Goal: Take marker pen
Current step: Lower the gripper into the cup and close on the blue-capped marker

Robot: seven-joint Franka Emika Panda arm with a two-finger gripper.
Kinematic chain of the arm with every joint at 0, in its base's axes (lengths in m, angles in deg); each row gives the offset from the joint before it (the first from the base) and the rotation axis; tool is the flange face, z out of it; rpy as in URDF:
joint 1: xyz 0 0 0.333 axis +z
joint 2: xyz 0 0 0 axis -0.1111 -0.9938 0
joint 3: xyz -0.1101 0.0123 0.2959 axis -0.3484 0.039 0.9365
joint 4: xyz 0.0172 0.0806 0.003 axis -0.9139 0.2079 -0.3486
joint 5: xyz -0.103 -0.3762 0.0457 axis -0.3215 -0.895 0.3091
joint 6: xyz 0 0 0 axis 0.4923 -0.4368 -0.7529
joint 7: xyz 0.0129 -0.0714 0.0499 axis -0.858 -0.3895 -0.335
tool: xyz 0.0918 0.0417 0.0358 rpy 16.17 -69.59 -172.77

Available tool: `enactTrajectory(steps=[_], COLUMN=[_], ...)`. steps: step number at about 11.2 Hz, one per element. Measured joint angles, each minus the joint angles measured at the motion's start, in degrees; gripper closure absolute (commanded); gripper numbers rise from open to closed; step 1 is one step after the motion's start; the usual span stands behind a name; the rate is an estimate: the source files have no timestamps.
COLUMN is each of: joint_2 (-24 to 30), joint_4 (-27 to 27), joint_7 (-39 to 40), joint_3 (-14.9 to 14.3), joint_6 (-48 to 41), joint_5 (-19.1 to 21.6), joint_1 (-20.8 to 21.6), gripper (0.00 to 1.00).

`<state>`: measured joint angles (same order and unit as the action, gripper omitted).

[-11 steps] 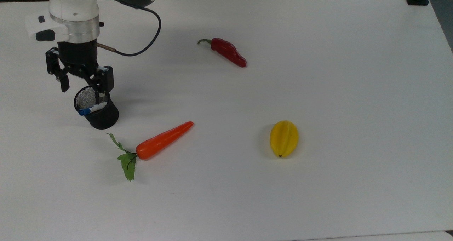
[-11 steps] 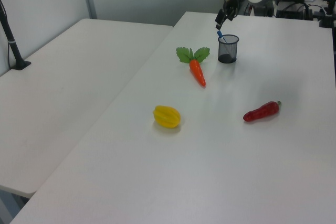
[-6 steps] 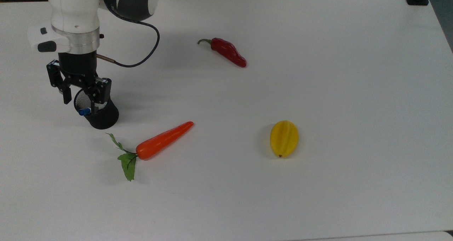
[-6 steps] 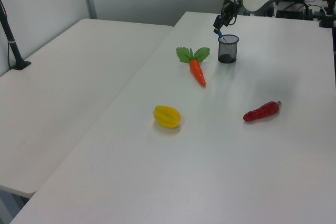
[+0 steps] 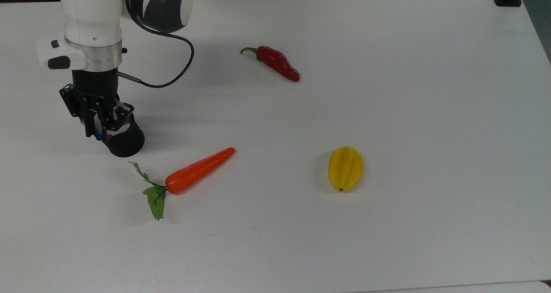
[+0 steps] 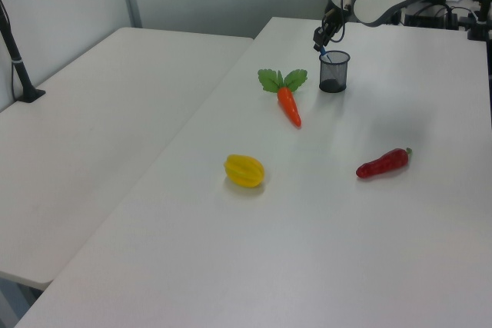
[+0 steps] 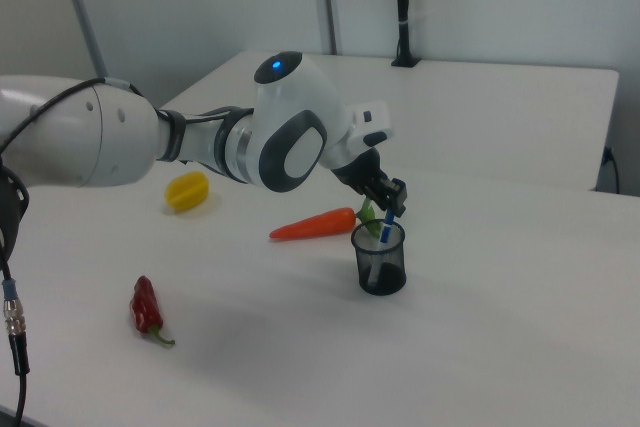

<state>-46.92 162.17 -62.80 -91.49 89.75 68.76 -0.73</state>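
The top view shows a broad white desk (image 5: 387,112) with the white robot arm (image 5: 92,22) rising over the top view's left part, then an orange carrot (image 5: 200,170) with green leaves, a yellow fruit (image 5: 345,168), a red chilli (image 5: 277,63), a black mesh cup (image 5: 125,141) and the marker pen (image 5: 99,136). The pen stands inside the cup, leaning on its rim, its long axis steeply tilted rather than flat, and its blue end pokes up past the rim. The end effector (image 5: 101,123) hangs right over the cup's mouth, fingers drawn narrow on either side of that blue end; in the right view the blue cap (image 7: 388,224) sits directly under the fingertips, so the pen lies straight below and along the line of descent. Whether the fingers already pinch the pen I cannot tell. As I judge it, the coming move turns on closing on the upper end and lifting along the pen's tilt, so the cup is not dragged. In the left view a second white table (image 6: 92,128) adjoins the desk, with pale wall panels behind.
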Motion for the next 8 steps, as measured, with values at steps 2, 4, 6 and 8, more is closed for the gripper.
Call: enactTrajectory(steps=[2, 4, 6, 8], joint_2=[-0.04, -0.16, -0.16, -0.16], joint_4=[0.00, 0.00, -0.01, -0.05], joint_7=[0.00, 0.00, 0.00, 0.00], joint_3=[0.00, 0.00, 0.00, 0.00], joint_6=[0.00, 0.00, 0.01, 0.01], joint_5=[0.00, 0.00, 0.00, 0.00], joint_1=[-0.02, -0.02, -0.02, -0.03], gripper=[0.80, 0.85, 0.87, 0.87])
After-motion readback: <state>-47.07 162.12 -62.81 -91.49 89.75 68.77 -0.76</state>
